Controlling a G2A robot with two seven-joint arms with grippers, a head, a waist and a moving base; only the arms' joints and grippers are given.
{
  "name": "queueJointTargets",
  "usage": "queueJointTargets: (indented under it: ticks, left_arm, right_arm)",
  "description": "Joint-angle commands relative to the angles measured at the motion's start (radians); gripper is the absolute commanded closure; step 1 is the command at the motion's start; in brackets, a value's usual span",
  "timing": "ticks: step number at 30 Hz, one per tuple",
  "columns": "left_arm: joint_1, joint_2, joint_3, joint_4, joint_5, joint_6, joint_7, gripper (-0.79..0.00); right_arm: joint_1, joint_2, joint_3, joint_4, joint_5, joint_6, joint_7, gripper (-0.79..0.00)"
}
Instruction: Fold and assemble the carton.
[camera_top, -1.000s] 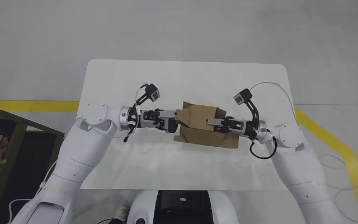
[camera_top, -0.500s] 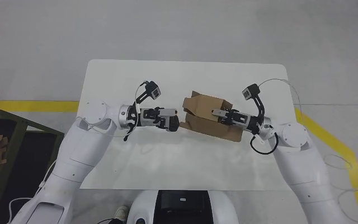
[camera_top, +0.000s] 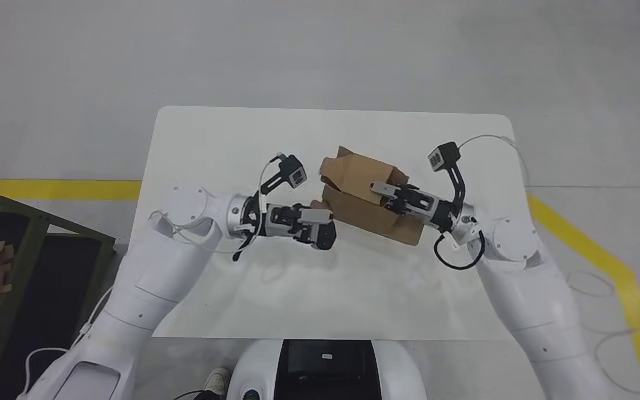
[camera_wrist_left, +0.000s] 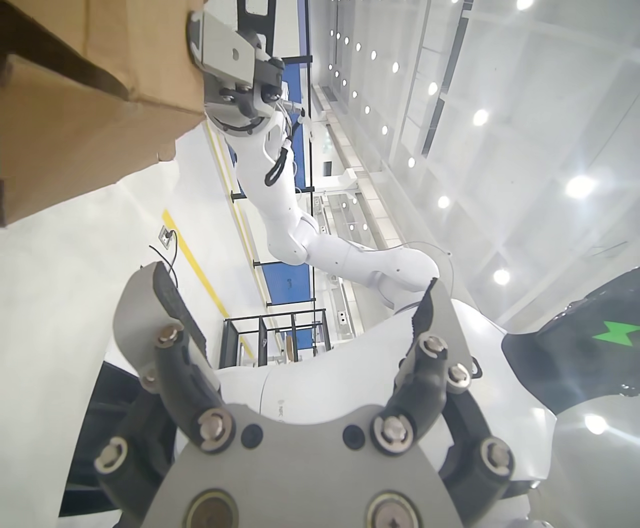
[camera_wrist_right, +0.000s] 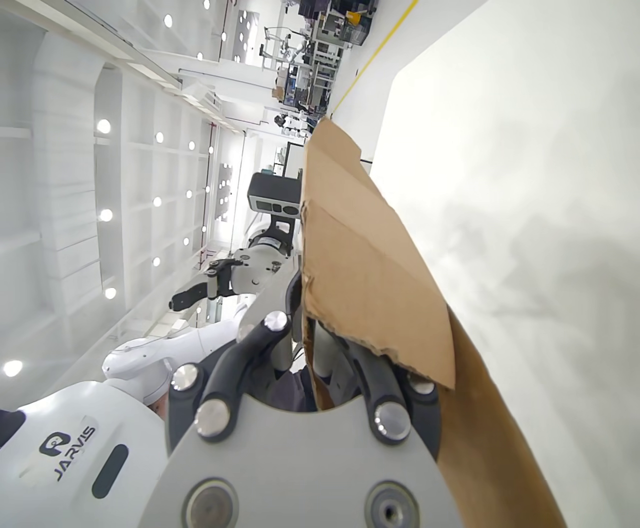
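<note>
While the carton (camera_top: 362, 192) sits over the right-centre of the white table (camera_top: 210, 150), it is tipped at an angle, its brown panels half opened and one flap sticking out toward the far side. From the top view I cannot tell whether its lower edge rests on the tabletop or hangs just above it. The right gripper (camera_top: 383, 191) comes in from the right and is clamped on the upper edge of the cardboard. On its own wrist camera, the right gripper (camera_wrist_right: 320, 332) has its dark fingers (camera_wrist_right: 372, 367) pinched on a ragged flap of the carton (camera_wrist_right: 360, 260), with the table (camera_wrist_right: 525, 150) bare beside it. The left gripper (camera_top: 326, 226) holds nothing and sits just beside the carton's near left corner, apart from it. On the left wrist camera its two fingers (camera_wrist_left: 167, 292) are spread wide with only air between them. The carton (camera_wrist_left: 75, 135) is above and to one side there, and the right gripper (camera_wrist_left: 227, 75) is fastened on its corner.
</note>
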Motion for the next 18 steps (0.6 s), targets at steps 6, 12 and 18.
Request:
queueJointTargets:
  ticks: [6, 12, 18]
  left_arm:
    - [0.002, -0.002, 0.009, 0.026, 0.009, 0.001, 0.003, -0.785]
    - [0.0, -0.004, 0.011, 0.046, 0.011, -0.008, 0.007, -0.785]
    - [-0.004, -0.004, 0.006, 0.061, 0.019, -0.016, 0.014, -0.785]
  right_arm:
    - [-0.03, -0.003, -0.009, -0.063, 0.023, 0.036, -0.03, 0.0]
    - [-0.063, -0.002, -0.011, -0.125, 0.036, 0.067, -0.039, 0.0]
    - [-0.091, 0.0, -0.009, -0.17, 0.046, 0.092, -0.033, 0.0]
